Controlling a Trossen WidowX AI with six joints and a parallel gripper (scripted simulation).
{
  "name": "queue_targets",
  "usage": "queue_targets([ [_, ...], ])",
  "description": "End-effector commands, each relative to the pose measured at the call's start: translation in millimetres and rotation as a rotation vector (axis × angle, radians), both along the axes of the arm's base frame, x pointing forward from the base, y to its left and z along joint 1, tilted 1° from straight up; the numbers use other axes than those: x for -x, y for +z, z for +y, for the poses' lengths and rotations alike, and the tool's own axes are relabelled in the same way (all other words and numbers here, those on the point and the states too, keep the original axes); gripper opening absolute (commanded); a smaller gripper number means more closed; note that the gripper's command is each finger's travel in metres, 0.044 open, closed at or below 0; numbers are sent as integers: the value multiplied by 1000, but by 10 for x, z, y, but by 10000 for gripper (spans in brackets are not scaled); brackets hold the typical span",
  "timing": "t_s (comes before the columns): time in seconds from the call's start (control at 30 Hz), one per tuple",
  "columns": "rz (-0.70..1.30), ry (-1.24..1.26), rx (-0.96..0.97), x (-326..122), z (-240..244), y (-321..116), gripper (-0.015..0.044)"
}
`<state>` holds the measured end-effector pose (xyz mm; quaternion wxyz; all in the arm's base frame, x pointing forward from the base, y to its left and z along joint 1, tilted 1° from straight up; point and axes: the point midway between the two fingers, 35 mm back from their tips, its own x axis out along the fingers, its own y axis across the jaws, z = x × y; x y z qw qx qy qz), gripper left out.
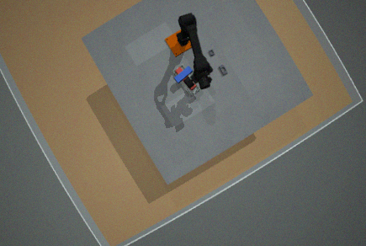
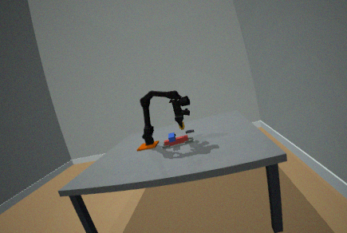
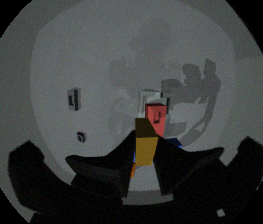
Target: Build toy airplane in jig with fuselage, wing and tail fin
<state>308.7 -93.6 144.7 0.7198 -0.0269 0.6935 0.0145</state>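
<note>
The red fuselage (image 1: 179,70) (image 2: 181,140) (image 3: 152,110) lies in the pale cradle (image 3: 141,101), looking level. The blue wing (image 1: 183,74) (image 2: 171,136) sits across its top; in the wrist view it is mostly hidden behind the fingers. My gripper (image 2: 181,124) (image 3: 140,132) is shut on the yellow tail fin (image 2: 182,126) (image 3: 146,151). It holds the fin in the air above the fuselage's tail end, apart from it. The tail socket (image 3: 157,117) shows as a dark slot, uncovered, just beyond the fin in the wrist view.
A larger grey holder (image 1: 225,72) (image 3: 74,99) and a smaller dark one (image 1: 211,53) (image 3: 81,136) stand on the grey table (image 1: 256,97) (image 2: 127,171), to one side of the cradle. The arm's orange base plate (image 1: 174,45) (image 2: 148,146) is near the wing end.
</note>
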Motion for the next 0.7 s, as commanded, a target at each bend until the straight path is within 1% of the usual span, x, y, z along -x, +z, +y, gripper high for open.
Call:
queue_targets([
  [0.0,-3,17,-2,-17,-120,-24,0],
  [0.4,-3,46,3,-1,-447,-80,0],
  [0.47,-3,46,3,-1,-447,-79,53],
  [0.5,-3,46,3,-1,-447,-79,65],
  [0.67,-3,46,3,-1,-447,-80,65],
])
